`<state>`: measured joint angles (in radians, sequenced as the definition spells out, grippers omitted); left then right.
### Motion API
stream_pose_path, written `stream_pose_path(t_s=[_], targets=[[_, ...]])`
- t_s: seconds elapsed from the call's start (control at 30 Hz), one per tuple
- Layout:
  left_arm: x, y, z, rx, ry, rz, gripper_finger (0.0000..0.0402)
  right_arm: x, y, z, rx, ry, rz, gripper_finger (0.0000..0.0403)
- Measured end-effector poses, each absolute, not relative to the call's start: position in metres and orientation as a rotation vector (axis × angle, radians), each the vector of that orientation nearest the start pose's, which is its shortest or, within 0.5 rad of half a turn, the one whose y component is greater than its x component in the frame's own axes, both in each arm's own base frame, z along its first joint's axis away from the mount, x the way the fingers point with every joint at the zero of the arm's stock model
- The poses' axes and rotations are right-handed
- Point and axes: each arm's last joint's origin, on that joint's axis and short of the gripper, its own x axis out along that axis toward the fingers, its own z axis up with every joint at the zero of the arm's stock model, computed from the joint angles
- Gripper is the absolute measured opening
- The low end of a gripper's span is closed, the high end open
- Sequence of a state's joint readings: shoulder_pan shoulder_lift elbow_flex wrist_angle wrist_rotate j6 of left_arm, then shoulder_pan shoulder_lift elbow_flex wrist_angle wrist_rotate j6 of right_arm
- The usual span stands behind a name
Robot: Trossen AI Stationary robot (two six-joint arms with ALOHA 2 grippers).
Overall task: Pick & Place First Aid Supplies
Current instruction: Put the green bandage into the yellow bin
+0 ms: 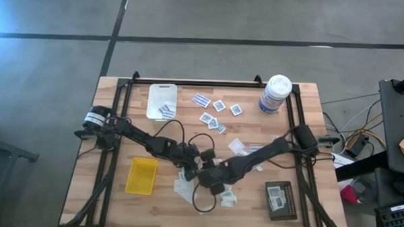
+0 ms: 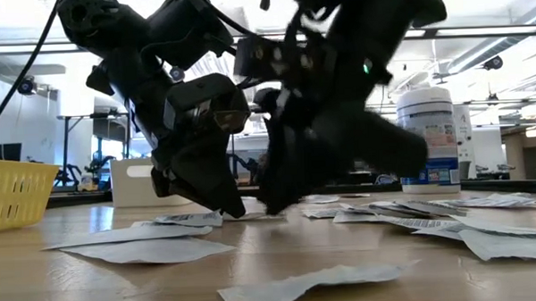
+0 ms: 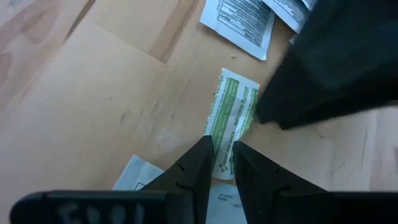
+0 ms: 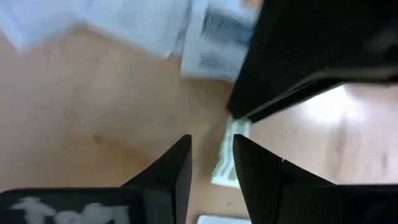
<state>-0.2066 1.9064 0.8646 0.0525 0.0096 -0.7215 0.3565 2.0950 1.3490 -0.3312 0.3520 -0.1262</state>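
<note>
L gripper (image 3: 219, 163): fingers nearly together, over end of green-white strip packet (image 3: 233, 118) lying on table centre-front.
R gripper (image 4: 211, 163): fingers apart w/ a gap, same packet between them; grip not evident.
Risk: both grippers crowd one packet; likely collision or packet torn/dragged if both pull.
White tray (image 1: 162, 100): rear-left, holds two blue-striped packets.
Yellow tray (image 1: 141, 175): front-left, contents not visible.
Black tray (image 1: 280, 200): front-right, holds white square packets.
Loose supplies (image 1: 215, 114): scattered mid-table.

White canister (image 1: 276, 94), white tray (image 1: 161, 97), yellow tray (image 1: 141, 175), black tray (image 1: 280, 199) on wooden table (image 1: 107, 124).
</note>
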Motion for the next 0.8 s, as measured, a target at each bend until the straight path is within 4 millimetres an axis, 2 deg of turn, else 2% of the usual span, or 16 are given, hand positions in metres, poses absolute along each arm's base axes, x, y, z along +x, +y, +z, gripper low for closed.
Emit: stream_pose_path(t_s=[0.2,0.53,0.8], targets=[[0.328,-0.069,0.090,-0.566,1.015,0.160,0.0087,0.394,0.136,0.123,-0.564,1.042,-0.005,0.0111],[0.328,-0.069,0.091,-0.581,1.014,0.160,0.0087,0.393,0.134,0.121,-0.587,1.056,-0.031,0.0105],[0.330,-0.066,0.091,-0.594,1.006,0.157,0.0087,0.391,0.146,0.122,-0.612,1.023,0.015,0.0098]])
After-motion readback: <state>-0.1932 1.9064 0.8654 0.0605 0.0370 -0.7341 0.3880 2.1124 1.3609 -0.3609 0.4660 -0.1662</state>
